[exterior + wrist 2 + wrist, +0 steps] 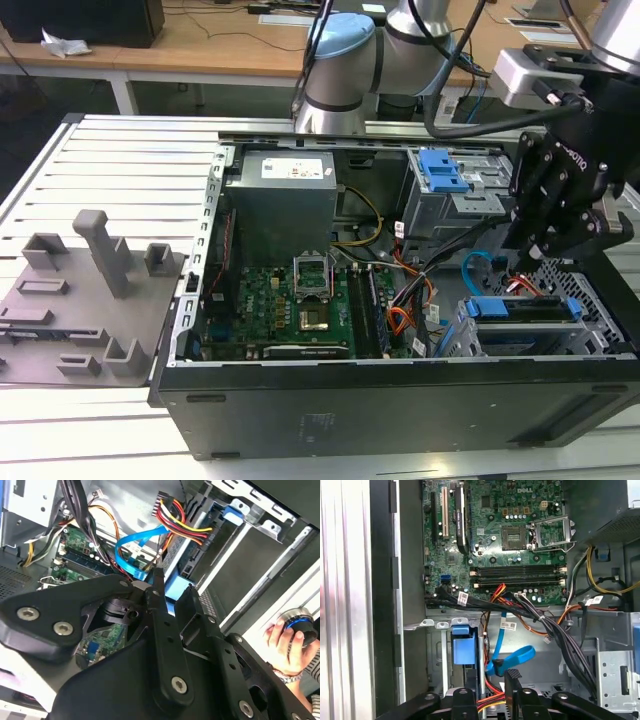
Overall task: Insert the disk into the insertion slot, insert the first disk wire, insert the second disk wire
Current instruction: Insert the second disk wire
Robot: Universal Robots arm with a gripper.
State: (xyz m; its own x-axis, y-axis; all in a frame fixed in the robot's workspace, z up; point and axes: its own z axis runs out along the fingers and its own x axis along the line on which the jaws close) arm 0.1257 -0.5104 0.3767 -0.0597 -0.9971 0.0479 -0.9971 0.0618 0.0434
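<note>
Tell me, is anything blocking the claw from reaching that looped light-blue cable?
Nothing visible does. In the second wrist view the gripper sits close beside the light-blue cable; the red, yellow and black wire bundle runs alongside, not between them.

Gripper [528, 250] tip is visible just above the red cables in the exterior view, and the gripper is part open. Second disk wire [145, 535] plug end runs behind the gripper linkage in the second wrist view; can't tell seating. Disk [522, 306]: just the blue carrier front shows, body hidden in the cage. Person's hand [285, 637] is cut off by the picture edge.
</note>
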